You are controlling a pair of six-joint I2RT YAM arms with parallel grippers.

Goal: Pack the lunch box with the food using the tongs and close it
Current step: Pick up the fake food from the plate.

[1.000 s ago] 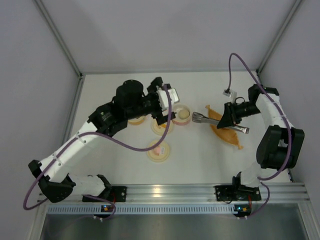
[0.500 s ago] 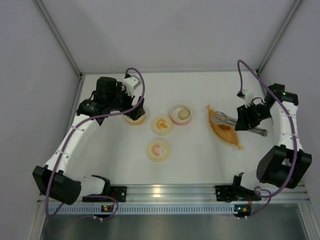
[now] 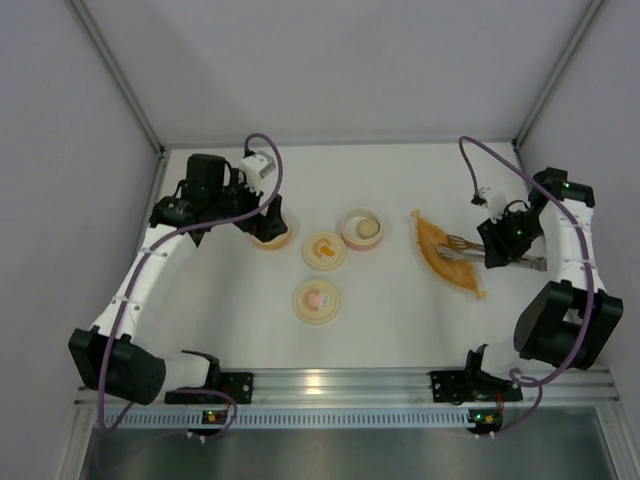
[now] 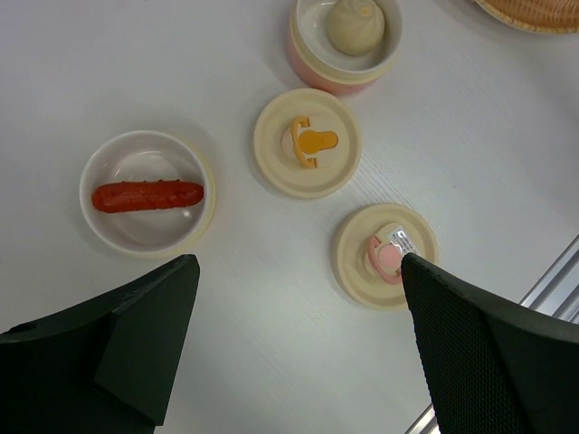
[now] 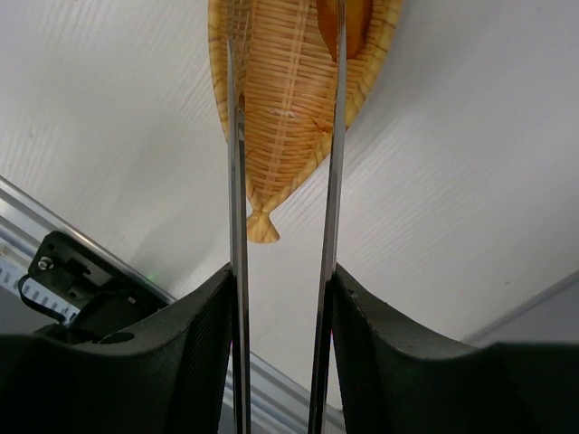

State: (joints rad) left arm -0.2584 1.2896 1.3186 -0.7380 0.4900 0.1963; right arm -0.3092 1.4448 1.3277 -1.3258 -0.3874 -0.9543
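top external view: both arms have pulled back from the middle of the table (image 3: 400, 320). the right gripper (image 3: 497, 245), which was reaching toward the pink container (image 4: 306, 65) a second ago, now hangs over the orange woven tray (image 3: 440, 265), clamped on the tongs (image 3: 462, 246). its hold has eased, so the tongs' two arms stand parted against the fingers. the left gripper (image 4: 298, 262) has swung away to the left and hovers near the white bowl (image 4: 149, 237) holding the red sausage (image 4: 147, 195), jaws spread wide and empty. the cream-white ball (image 4: 355, 24) sits in the pink container. an orange-brown piece still lies on the tray, and the tongs seem ready to grip it. the orange-tabbed lid (image 4: 308, 142) and pink-tabbed lid (image 4: 384, 256) lie on the table, so closing is not yet done.
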